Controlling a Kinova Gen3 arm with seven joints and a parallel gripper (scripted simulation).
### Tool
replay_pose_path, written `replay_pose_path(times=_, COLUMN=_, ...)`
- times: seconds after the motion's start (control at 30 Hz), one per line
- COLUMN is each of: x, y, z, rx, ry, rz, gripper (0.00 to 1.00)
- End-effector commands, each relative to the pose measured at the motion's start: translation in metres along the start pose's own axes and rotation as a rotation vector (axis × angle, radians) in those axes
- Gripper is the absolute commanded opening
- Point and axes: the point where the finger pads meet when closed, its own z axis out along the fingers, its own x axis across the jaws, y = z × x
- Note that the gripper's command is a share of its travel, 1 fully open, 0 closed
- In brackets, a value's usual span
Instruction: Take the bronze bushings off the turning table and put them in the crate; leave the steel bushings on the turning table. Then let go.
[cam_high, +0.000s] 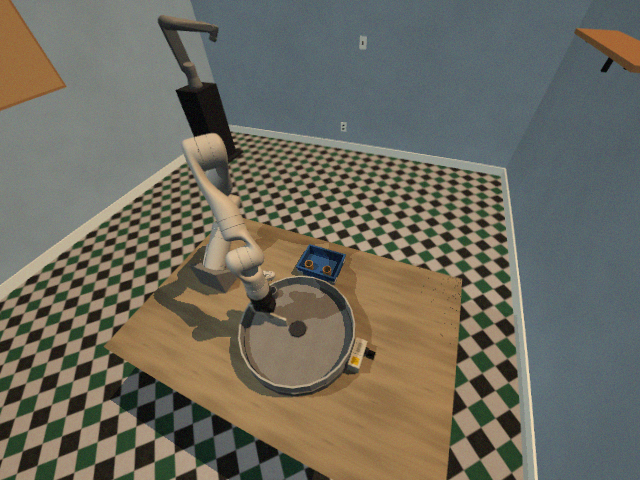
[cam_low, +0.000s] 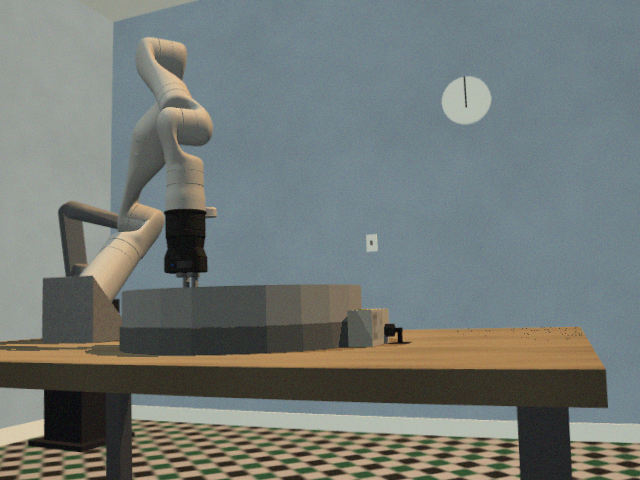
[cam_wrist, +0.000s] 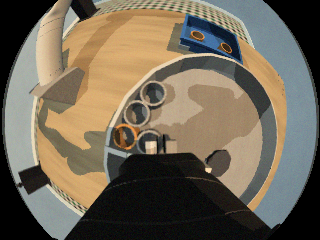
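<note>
Bare test room: blue walls, checkered floor (cam_high: 361, 175), wooden workbench (cam_low: 465, 356), spare arm on pedestal (cam_high: 204, 111).

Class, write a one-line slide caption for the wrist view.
Gripper shut on a grey bushing beside a bronze bushing on the turning table; two bronze bushings lie in the crate.

Wood, matt grey and metal rings

The table (cam_high: 392, 361) showed pale, grained wood with a matt top. Below the gripper (cam_wrist: 160, 147), the turning table (cam_high: 338, 361) looked flat grey and dull. Beside the fingers, a bronze bushing (cam_wrist: 124, 136) had an orange metal sheen; the steel bushings (cam_wrist: 152, 94) beyond looked grey. The crate (cam_high: 305, 256) farther off looked like smooth blue plastic.
</note>
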Motion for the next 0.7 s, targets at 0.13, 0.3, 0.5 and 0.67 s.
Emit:
replay_pose_path(times=0.13, x=0.0002, y=0.0005, z=-0.0007, rx=-0.002, ry=0.001, rz=0.0, gripper=0.0)
replay_pose_path(times=0.3, x=0.0002, y=0.0005, z=-0.0007, rx=-0.002, ry=0.001, rz=0.0, gripper=0.0)
replay_pose_path(times=0.5, x=0.0003, y=0.0005, z=-0.0007, rx=-0.002, ry=0.001, rz=0.0, gripper=0.0)
replay_pose_path(times=0.67, x=0.0003, y=0.0005, z=-0.0007, rx=-0.002, ry=0.001, rz=0.0, gripper=0.0)
